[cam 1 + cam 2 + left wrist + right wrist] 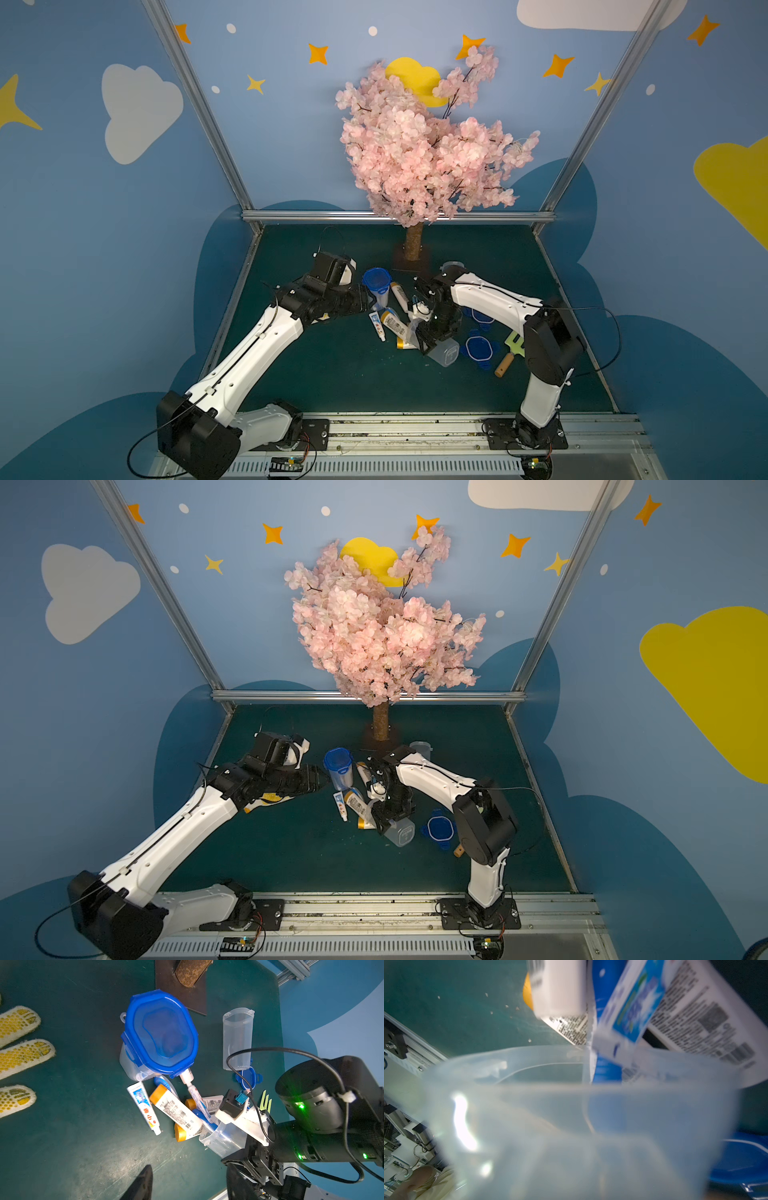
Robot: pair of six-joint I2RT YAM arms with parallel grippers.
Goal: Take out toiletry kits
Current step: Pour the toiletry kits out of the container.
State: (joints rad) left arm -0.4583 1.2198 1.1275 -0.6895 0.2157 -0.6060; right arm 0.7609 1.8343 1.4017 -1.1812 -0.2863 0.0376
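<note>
Right gripper [430, 338] clamps tipped clear plastic jar [445, 352], narrow blue wrapped piece [210, 1125] in its mouth, orange-capped white bottles [175, 1109] and white toothpaste tubes [143, 1108] heaped beside upright blue-lidded clear jar [160, 1028], left gripper [368, 300] wide, empty, near it.

A staged robot-lab booth: aluminium posts [201, 104] frame blue walls [83, 249] painted with clouds [137, 112] and stars [318, 54], a fake pink-blossom tree [424, 158] stands behind the green surface [353, 374], and two white-and-black arms [257, 345] are bolted to a front metal rail [415, 430].
</note>
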